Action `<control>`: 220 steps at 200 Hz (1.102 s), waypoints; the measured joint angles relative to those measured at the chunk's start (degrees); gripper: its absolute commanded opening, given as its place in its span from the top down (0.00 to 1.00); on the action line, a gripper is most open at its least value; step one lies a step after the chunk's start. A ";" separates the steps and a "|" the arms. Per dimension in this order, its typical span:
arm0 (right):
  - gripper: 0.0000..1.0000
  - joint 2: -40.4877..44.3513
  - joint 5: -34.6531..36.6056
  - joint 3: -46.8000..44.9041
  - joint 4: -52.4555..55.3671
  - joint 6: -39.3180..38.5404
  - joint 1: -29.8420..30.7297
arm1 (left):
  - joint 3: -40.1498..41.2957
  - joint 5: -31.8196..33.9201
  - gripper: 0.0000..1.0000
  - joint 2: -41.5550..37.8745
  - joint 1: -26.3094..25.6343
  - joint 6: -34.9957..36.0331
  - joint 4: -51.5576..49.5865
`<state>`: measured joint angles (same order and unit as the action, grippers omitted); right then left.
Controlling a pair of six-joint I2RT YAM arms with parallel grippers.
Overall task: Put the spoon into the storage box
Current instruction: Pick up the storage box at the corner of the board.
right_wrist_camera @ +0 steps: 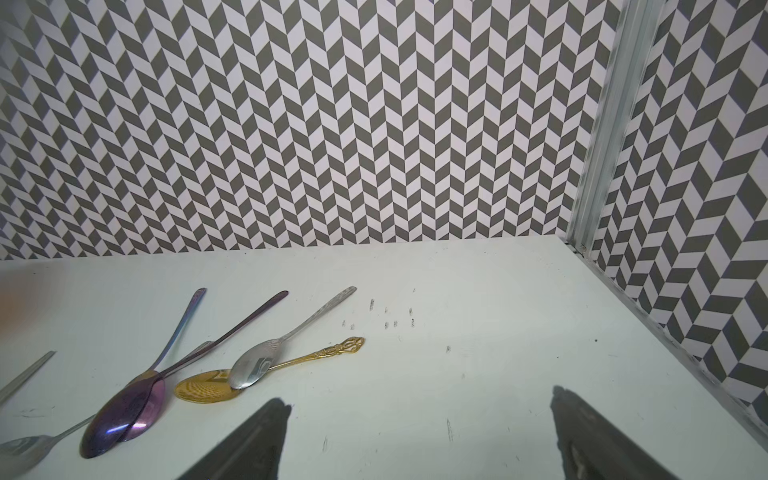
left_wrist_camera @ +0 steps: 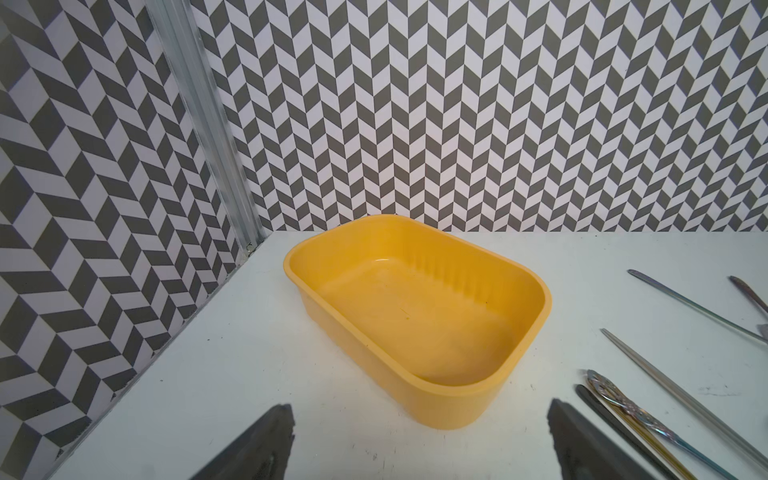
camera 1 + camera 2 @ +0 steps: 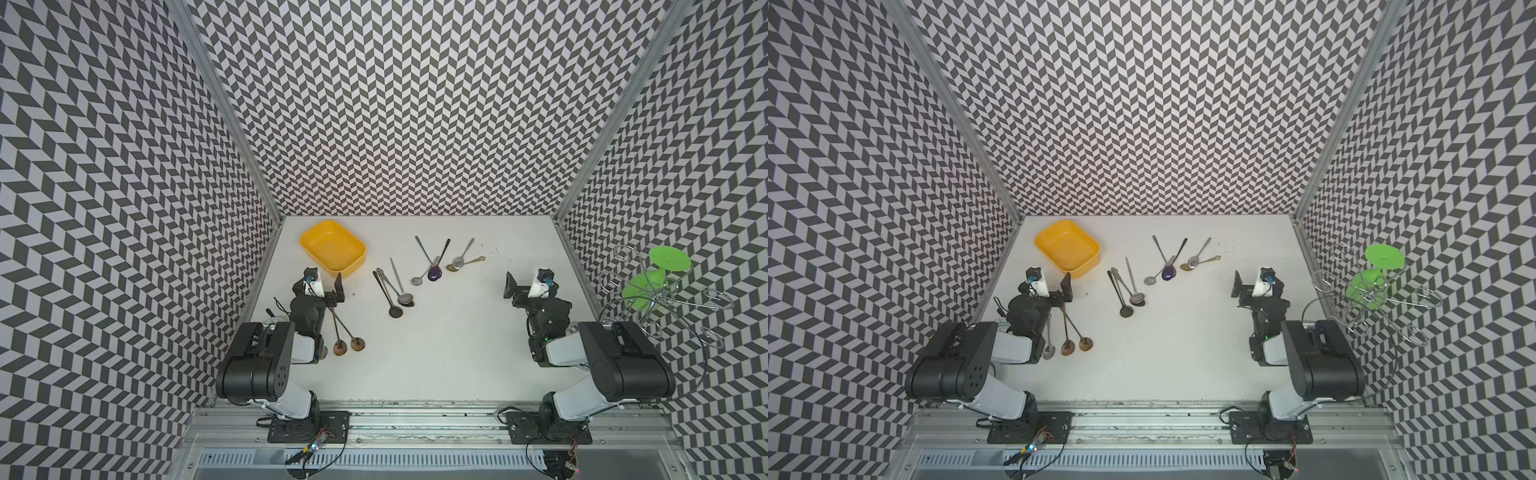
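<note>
Left wrist: left gripper (image 2: 420, 407) released near storage box (image 2: 415, 324); right gripper (image 1: 420, 397) released too

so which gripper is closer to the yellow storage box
Left. The left gripper sits just short of the storage box, open and facing it. The right gripper is well off to the other side, with the scattered spoons lying between.

White table (image 3: 457, 353) — yellow storage box (image 3: 332, 249); scattered spoons (image 3: 395, 311)

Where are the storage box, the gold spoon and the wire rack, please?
storage box (image 2: 457, 407): left wrist view, its near outer wall.
gold spoon (image 1: 201, 390): right wrist view, its bowl.
wire rack (image 3: 670, 258): a top view, its upper green disc.
</note>
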<state>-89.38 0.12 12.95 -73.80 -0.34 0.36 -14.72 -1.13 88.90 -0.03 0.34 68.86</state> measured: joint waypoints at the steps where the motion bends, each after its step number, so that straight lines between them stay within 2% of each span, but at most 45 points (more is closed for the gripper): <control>1: 0.00 0.00 -0.02 0.00 0.00 0.00 0.00 | 0.00 0.00 0.01 0.00 0.02 0.00 0.00; 189: 0.00 0.00 -0.04 0.00 -0.02 0.00 0.00 | -0.04 0.04 0.01 0.00 0.00 0.00 -0.07; 220: 0.00 1.62 -0.46 0.00 1.05 -0.04 0.00 | -4.98 1.18 0.01 -1.73 0.02 -0.11 -8.66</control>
<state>-87.77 -0.34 12.95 -72.75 -0.38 0.36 -19.70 0.05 87.18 -0.01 0.23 60.20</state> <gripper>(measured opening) 0.997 0.993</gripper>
